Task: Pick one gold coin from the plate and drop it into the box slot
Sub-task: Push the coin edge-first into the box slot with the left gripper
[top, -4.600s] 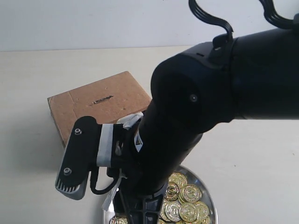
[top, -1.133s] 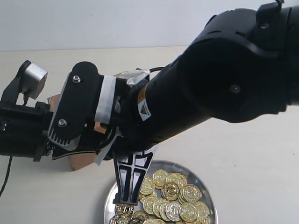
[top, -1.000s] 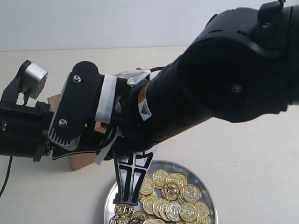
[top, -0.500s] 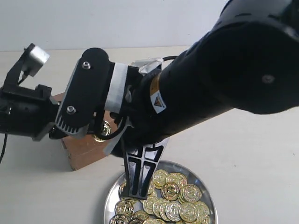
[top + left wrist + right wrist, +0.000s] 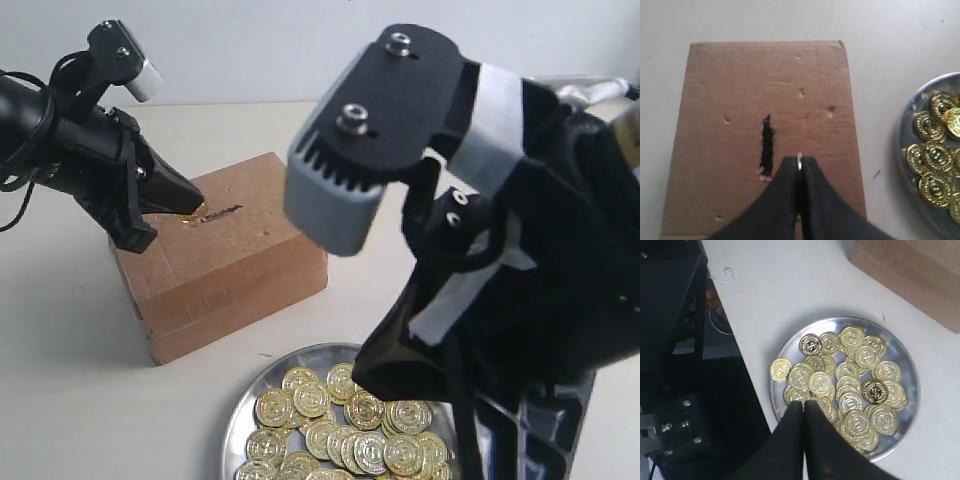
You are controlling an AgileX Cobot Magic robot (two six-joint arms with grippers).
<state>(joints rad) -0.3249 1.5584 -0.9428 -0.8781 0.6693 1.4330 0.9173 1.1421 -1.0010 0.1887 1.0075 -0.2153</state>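
Nothing is legible; the coins (image 5: 821,383) bear unreadable embossing.

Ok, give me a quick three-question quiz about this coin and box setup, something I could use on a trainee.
1. True or false: the left fingers pinch a gold coin edge-on.
2. Where is that coin? A) inside the slot; B) over the top of the box, beside the slot; C) over the plate.
3. Fill in: the right fingers, above the plate, are ___ (open or shut).
Key: 1 true; 2 B; 3 shut.
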